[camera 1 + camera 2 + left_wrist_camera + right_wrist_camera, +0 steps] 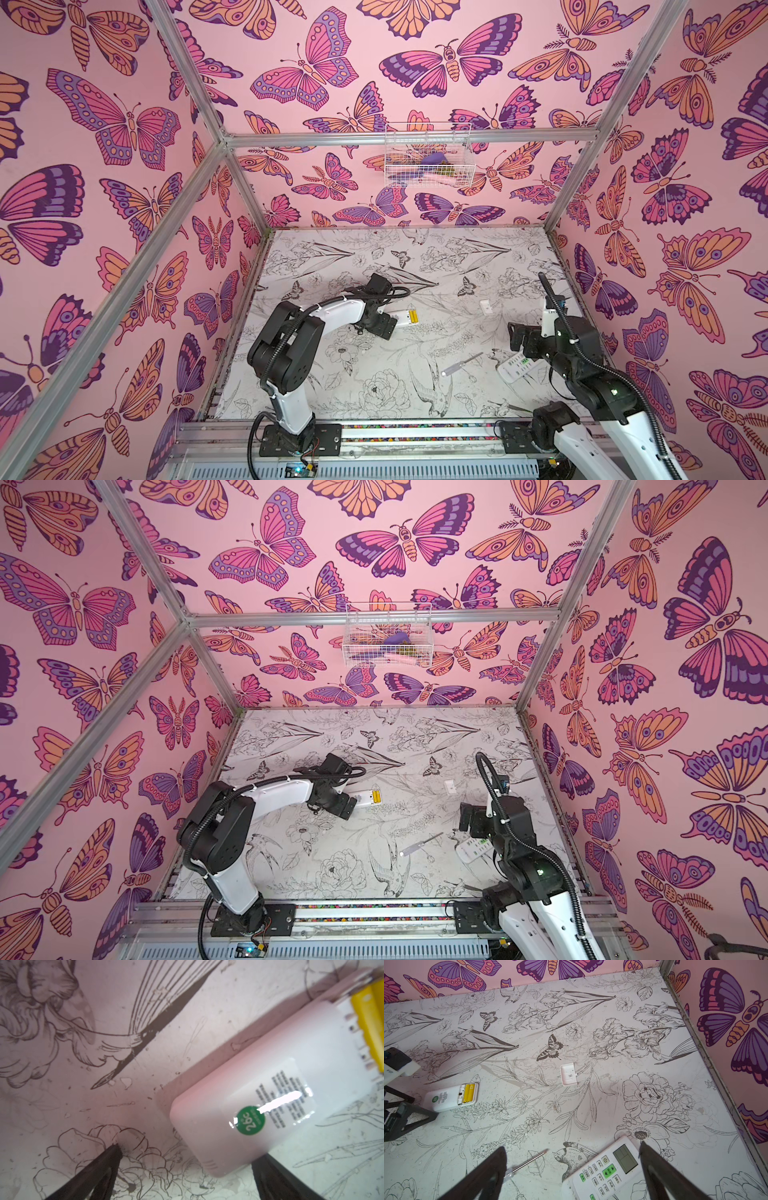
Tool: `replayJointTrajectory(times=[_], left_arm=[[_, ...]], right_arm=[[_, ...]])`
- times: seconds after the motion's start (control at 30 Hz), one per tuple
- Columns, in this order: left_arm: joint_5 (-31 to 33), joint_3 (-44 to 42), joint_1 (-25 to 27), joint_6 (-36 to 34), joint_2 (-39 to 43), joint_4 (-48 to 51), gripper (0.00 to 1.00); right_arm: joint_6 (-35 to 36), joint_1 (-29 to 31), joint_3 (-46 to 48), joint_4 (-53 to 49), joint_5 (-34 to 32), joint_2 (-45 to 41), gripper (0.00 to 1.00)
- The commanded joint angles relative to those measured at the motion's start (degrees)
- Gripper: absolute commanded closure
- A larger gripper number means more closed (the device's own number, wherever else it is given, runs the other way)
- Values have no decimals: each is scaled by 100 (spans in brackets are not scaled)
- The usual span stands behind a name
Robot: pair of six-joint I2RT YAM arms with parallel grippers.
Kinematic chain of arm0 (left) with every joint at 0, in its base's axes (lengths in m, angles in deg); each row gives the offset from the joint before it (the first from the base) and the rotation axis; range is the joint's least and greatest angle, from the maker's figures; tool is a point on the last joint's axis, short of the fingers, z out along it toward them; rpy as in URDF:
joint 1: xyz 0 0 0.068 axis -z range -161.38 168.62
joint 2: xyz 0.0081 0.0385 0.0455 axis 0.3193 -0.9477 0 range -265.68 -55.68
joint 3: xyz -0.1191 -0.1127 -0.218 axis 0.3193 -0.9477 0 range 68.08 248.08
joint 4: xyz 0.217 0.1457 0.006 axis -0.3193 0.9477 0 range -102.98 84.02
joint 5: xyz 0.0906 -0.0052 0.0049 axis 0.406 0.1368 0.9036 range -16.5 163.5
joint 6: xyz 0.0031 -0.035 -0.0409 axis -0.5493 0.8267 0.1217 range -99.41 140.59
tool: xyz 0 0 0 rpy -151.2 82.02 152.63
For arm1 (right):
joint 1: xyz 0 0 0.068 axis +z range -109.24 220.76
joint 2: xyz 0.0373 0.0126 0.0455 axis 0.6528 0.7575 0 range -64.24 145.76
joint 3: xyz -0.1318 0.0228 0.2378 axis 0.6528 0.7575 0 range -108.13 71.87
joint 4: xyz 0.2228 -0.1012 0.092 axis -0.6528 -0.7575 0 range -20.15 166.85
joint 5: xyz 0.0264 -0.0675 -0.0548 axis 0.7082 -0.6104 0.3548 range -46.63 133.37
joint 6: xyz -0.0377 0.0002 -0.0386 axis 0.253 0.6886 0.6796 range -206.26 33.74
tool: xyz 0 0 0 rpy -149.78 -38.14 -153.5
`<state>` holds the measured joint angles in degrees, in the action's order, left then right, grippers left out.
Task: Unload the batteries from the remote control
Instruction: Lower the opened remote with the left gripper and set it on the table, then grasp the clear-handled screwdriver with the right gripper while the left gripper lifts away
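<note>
Two slim yellow cylindrical batteries point(412, 319) lie side by side in the uncovered bay of a white plastic remote control point(402, 320). In a top view it rests face down mid-worktop, just ahead of the left arm. Neither cell is out, so the unloading looks to be at its first extraction. A small white rectangular cover point(485, 307) lies apart, and a clear-handled screwdriver point(461, 363) lies nearer the front. A second white remote with green buttons point(519, 365) sits by the right arm. The black-and-white floral worktop point(457, 257) stands inside pink butterfly-papered walls point(124, 208), and a white wire basket point(428, 156) hangs at the back.

In the left wrist view the left end effector point(187, 1151) is spread wide and empty. The remote's labelled end lies between its fingers, with the batteries at the other end. The next move probably calls for reaching the bay and levering one cell up.

In the right wrist view the right end effector point(572, 1145) is also wide open, holding nothing, over the second remote.
</note>
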<state>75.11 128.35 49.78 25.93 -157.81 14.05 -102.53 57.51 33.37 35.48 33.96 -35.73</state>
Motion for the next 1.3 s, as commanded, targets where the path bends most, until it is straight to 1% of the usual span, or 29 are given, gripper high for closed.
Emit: replayJointTrajectory(times=[0.0,0.37,0.43,0.53,0.7,0.83,0.97,1.03,1.07,1.13,1.2,1.27], left_arm=[[216,-43,7,-103,59,154,0],[148,-116,-92,-5,133,89,0],[163,-125,-101,-25,178,56,6],[197,-128,-123,-34,300,97,7],[-34,-225,-154,-3,506,71,7],[-222,-290,-167,37,883,86,5],[-537,-432,-189,-17,1357,25,5],[-708,-516,-218,-82,1656,-6,4],[-798,-576,-228,-125,1781,-57,4],[-978,-745,-296,-238,2018,-204,4],[-1062,-853,-454,-246,2241,-252,4],[-1150,-920,-635,-194,2489,-236,4]], right_arm=[[9,56,-36,4,-101,15,0],[2,69,-35,-9,-101,22,0],[-12,90,-36,-4,-134,14,0],[-9,117,-37,-10,-136,7,0],[-25,144,-46,-16,-137,56,1],[-4,197,-85,-11,-106,168,3],[45,220,-325,-124,244,566,9],[-330,232,-486,-249,270,813,10],[-501,248,-507,-259,319,899,13],[-1033,366,-571,-324,266,1113,16],[-1512,633,-676,-515,9,1292,18],[-1971,1084,-758,-735,-355,1426,20]])
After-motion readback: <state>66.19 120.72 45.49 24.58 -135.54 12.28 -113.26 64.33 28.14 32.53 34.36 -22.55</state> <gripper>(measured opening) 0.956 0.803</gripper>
